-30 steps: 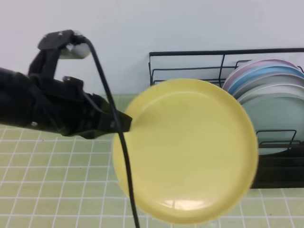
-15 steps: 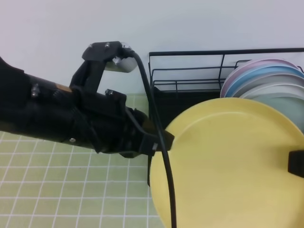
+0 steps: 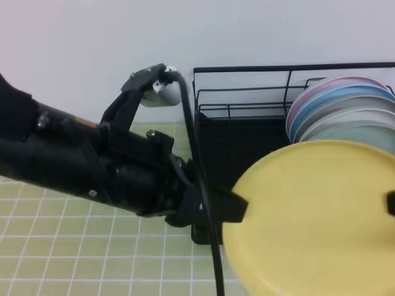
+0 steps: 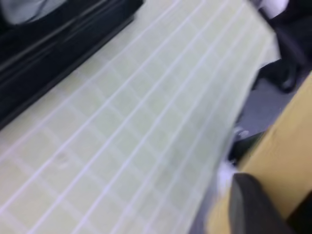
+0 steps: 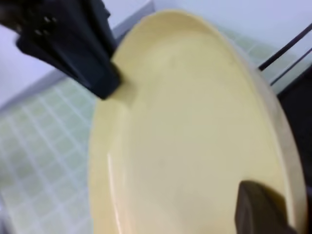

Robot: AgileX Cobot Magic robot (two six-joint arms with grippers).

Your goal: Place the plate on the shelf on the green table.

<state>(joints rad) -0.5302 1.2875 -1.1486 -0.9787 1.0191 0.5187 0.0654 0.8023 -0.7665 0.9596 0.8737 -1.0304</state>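
Plate (image 3: pixel 315 216) between both claws, beside shelf (image 3: pixel 247 123)

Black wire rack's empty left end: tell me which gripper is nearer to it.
Left. The left gripper sits on the yellow plate just in front of the rack's left end; the right gripper is at the plate's far right edge.

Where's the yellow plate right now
In the high view the yellow plate is at lower right, in front of the black rack and its stacked plates, left claw at its left edge.
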